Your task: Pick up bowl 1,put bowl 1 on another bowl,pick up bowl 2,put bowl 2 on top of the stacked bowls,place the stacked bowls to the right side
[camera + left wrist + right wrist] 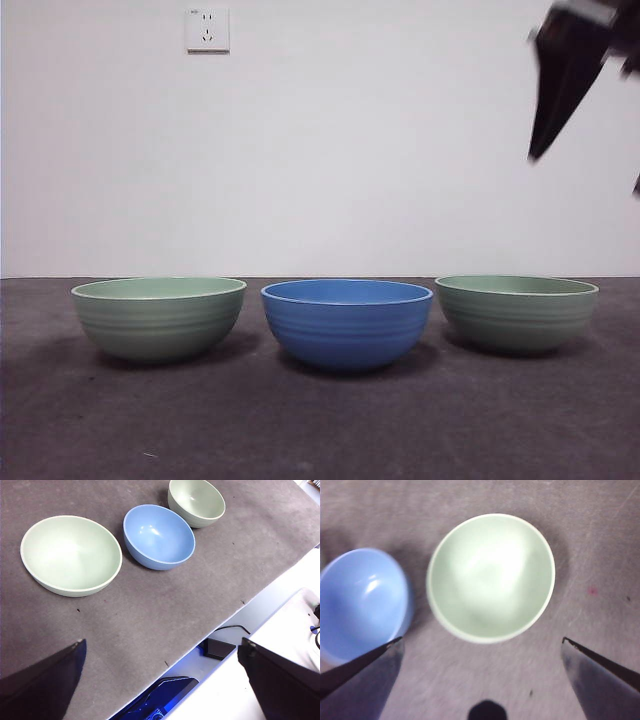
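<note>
Three bowls stand in a row on the dark mat. The blue ridged bowl (347, 322) (159, 536) (362, 602) is in the middle. A pale green bowl (158, 318) (71, 555) stands at its left and a matching one (516, 312) (196, 502) (491, 577) at its right. The two green bowls look alike, so I cannot tell bowl 1 from bowl 2. All three are empty and apart. My right gripper (482, 675) (585, 165) hangs open high above the right green bowl. My left gripper (162, 680) is open, high over the table's near edge, holding nothing.
A white wall with a socket (207, 29) closes the back. Past the mat's edge (200, 640), the left wrist view shows a white table border and dark equipment with a cable (220, 647) below.
</note>
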